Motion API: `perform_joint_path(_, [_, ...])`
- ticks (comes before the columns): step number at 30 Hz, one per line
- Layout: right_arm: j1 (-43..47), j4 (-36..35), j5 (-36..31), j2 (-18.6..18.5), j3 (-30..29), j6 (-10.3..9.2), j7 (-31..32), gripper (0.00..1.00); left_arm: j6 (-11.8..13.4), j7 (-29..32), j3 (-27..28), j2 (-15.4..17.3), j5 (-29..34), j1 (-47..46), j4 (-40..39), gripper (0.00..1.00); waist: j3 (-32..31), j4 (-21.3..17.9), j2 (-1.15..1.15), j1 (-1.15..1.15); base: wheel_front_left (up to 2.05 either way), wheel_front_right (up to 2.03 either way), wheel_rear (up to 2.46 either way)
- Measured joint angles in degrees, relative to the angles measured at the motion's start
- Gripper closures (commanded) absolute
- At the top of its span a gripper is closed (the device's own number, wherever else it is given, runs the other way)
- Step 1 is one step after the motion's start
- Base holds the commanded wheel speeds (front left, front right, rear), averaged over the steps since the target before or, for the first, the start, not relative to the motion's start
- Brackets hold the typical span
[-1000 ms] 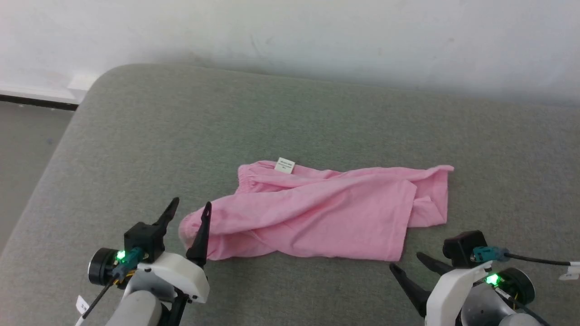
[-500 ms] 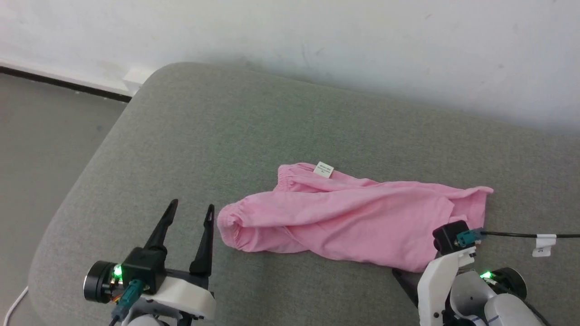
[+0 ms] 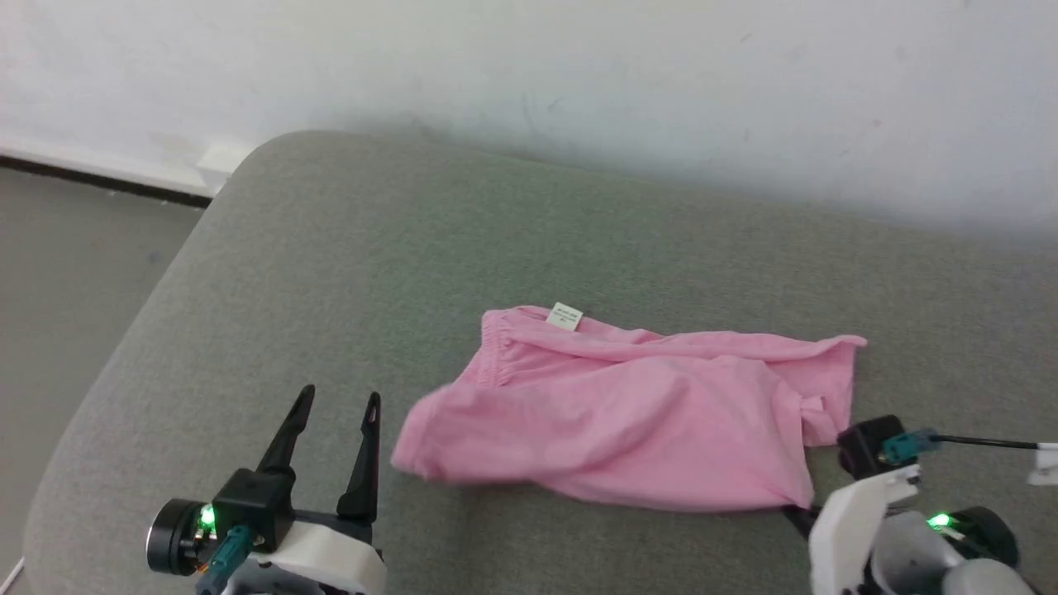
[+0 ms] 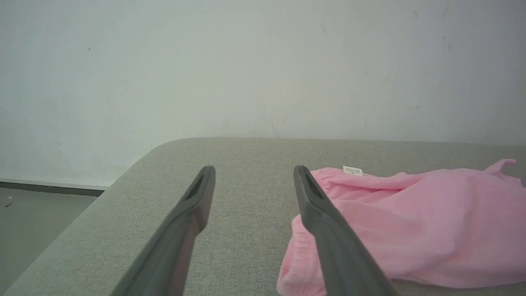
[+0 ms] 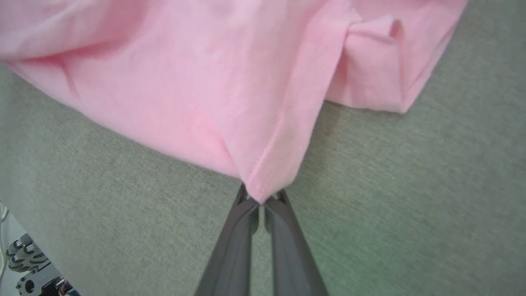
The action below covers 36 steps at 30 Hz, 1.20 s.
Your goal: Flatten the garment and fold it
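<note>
In the head view the garment (image 3: 628, 421) lies on the grey cushion (image 3: 331, 248) between the two grippers. Its long axis runs from side to side. The gathered waistband (image 3: 493, 351) with the white tag (image 3: 565, 316) points toward the left gripper (image 3: 340, 398), and the hems point toward the right gripper (image 3: 795, 506). The left gripper stands wide and empty, just beside the waistband end but apart from it. In the left wrist view the cloth lies to the right of the spread fingers (image 4: 320, 213). In the right wrist view the right gripper is pinched tight on a hemmed corner (image 5: 263, 181), and the rest of the cloth spreads ahead of it and to its left. The next move probably depends on the left arm, the nearer one to the waistband, reaching to its right for that end, so that the cloth can be stretched along its length.
</note>
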Motion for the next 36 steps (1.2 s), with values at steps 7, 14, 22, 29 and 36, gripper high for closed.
perform_joint_path(7, [6.7, -10.3, 3.7, -6.1, -6.6, 0.0, 12.0, 1.0, -1.4, 0.0, 0.7, -1.4, 0.9, 1.0, 0.8, 0.0, -1.1, -4.2, 0.0, 0.0, 0.0, 0.0, 0.0])
perform_joint_path(14, [12.7, -16.2, 3.0, -9.9, -17.6, 0.0, 25.6, 1.0, -2.6, 0.0, 0.6, -3.7, 1.8, 1.0, 1.5, 0.0, -1.3, -7.0, 0.0, 0.0, 0.0, 0.0, 0.0])
perform_joint_path(22, [11.7, -17.3, -1.9, -8.3, -18.5, 0.0, 16.4, 0.0, -5.5, 0.0, 0.2, -5.9, 2.0, 0.9, 3.4, 0.0, 0.0, -6.7, 0.0, 0.0, 0.0, 0.0, 0.0])
perform_joint_path(29, [4.4, -20.3, -4.8, -5.8, -15.1, 0.0, -5.5, 0.0, -9.1, 2.9, -3.2, -6.0, 0.6, -1.4, 8.8, 0.0, 1.2, -7.8, 0.0, 0.0, 0.0, 0.0, 0.0])
perform_joint_path(36, [3.2, -18.1, -6.8, -2.0, -12.3, 0.01, -17.1, 0.0, -10.2, 12.0, -6.4, -3.2, -0.8, -11.3, 12.9, 0.0, 4.5, -9.3, 0.0, 0.01, 0.0, 0.0, 0.0])
